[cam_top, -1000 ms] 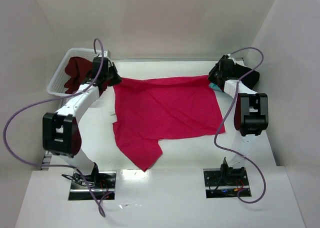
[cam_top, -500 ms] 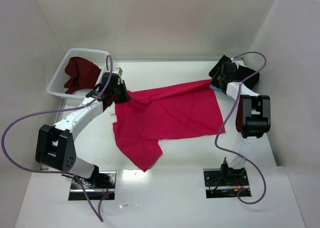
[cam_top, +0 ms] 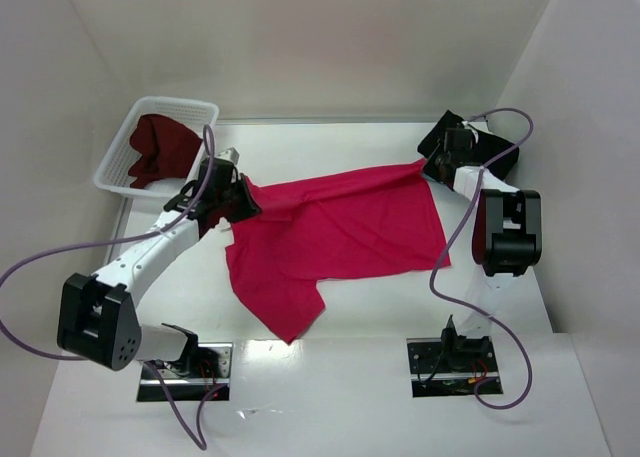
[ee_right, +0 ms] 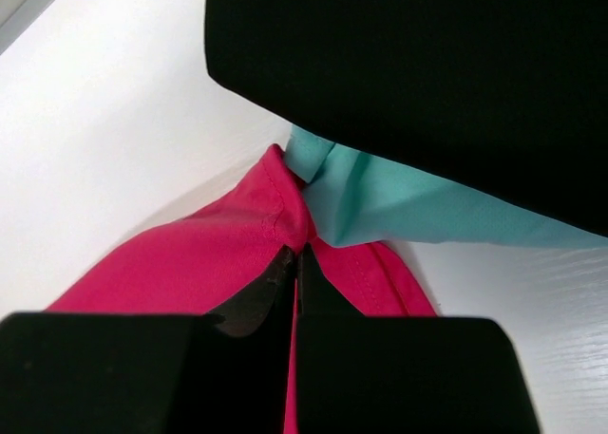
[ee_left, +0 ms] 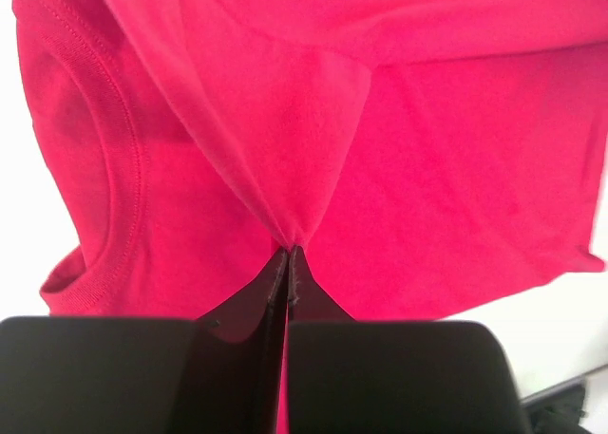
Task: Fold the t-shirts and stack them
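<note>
A crimson-pink t-shirt (cam_top: 340,232) lies spread on the white table, its far edge lifted off the surface. My left gripper (cam_top: 243,189) is shut on its far left corner; the left wrist view has cloth (ee_left: 285,149) pinched at my fingertips (ee_left: 288,252) beside the neckline. My right gripper (cam_top: 432,165) is shut on the far right corner, the pink fabric (ee_right: 228,254) caught at the tips (ee_right: 300,252). A black t-shirt (cam_top: 495,152) lies folded on a teal one (ee_right: 408,201) right behind that corner. A maroon t-shirt (cam_top: 158,149) sits in the basket.
The white lattice basket (cam_top: 120,157) stands at the far left corner. White walls enclose the table on three sides. Purple cables loop from both arms. The two arm bases (cam_top: 185,362) sit at the near edge.
My left gripper has drawn the shirt's far left corner toward the near side and slightly right, lowering the far edge. My right gripper has held its corner almost still.
</note>
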